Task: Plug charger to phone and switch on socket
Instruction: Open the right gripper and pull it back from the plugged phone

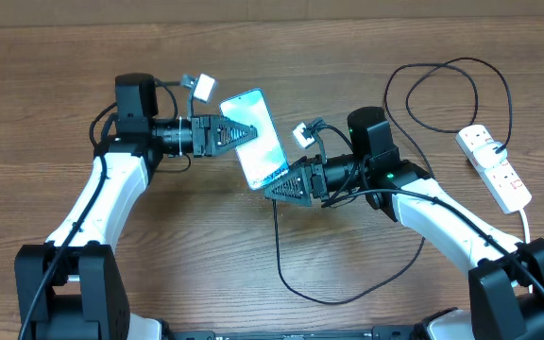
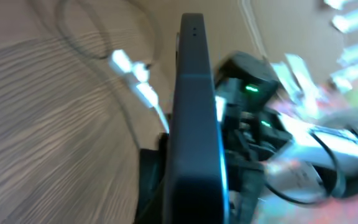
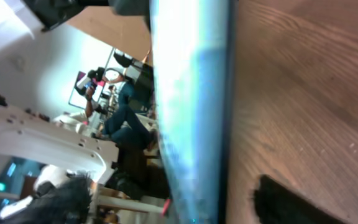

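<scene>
- The left tool (image 1: 244, 134) is clamped on the phone (image 1: 264, 146) by one long edge. It seems to hold the phone raised off the table (image 1: 187, 255), probably to steady it so its port end faces the other arm.
- The right tool (image 1: 283, 186) sits at the phone's lower end. Its fingers are apart.
- The charger (image 1: 279, 246) trails from beneath that tool, away from the phone, in a slack loop. Its tip is hidden, so I cannot say whether it is seated.
- The socket (image 1: 496, 168) lies well apart from the phone, beyond the right arm, with neither tool near it. Switching it on likely remains to be done.
</scene>
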### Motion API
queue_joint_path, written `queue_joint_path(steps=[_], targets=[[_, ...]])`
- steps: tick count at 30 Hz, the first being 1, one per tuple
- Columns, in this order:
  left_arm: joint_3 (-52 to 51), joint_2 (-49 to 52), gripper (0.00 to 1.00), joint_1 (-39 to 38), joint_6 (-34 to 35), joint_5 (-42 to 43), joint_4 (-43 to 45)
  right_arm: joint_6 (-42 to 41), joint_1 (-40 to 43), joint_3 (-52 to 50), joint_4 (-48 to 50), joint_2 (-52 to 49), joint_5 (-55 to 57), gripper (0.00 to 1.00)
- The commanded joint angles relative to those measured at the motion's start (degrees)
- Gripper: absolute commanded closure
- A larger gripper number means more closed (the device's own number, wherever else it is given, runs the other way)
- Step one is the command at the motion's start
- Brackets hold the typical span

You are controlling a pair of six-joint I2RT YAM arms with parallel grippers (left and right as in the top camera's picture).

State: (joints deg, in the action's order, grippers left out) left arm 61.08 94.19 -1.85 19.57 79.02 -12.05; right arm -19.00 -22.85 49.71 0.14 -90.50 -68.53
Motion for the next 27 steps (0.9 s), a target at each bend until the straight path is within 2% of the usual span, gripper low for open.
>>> queue_joint_path(steps=[1, 7, 9, 11, 15, 18, 24, 27], targets=[[-0.2, 0.2, 0.96, 0.3, 0.6, -10.7, -3.4, 1.0, 0.5, 1.0, -0.5, 0.5, 2.2, 0.0], [-0.2, 0.2, 0.96, 0.0, 4.3, -22.5, -10.0, 1.0, 0.5, 1.0, -9.0, 0.5, 21.3, 0.0], [-0.2, 0.2, 0.96, -0.3, 3.9, -22.0, -10.4, 1.0, 0.5, 1.0, -12.2, 0.5, 27.9, 0.0], [-0.2, 0.2, 0.96, -0.4, 1.6, -17.5, -10.4, 1.0, 0.5, 1.0, -15.8, 0.5, 31.7, 0.0], [-0.2, 0.2, 0.96, -0.4, -6.3, -5.1, -11.0, 1.8, 0.5, 1.0, -22.4, 0.5, 31.8, 0.0], [-0.2, 0.2, 0.96, -0.4, -9.2, -5.7, -13.0, 4.1, 0.5, 1.0, -25.9, 0.5, 31.2, 0.0], [-0.2, 0.2, 0.96, -0.4, -14.5, -5.7, -17.9, 4.1, 0.5, 1.0, -26.6, 0.5, 31.4, 0.0], [-0.2, 0.2, 0.96, -0.3, -14.9, -5.4, -17.9, 4.1, 0.5, 1.0, -28.3, 0.5, 30.4, 0.15]])
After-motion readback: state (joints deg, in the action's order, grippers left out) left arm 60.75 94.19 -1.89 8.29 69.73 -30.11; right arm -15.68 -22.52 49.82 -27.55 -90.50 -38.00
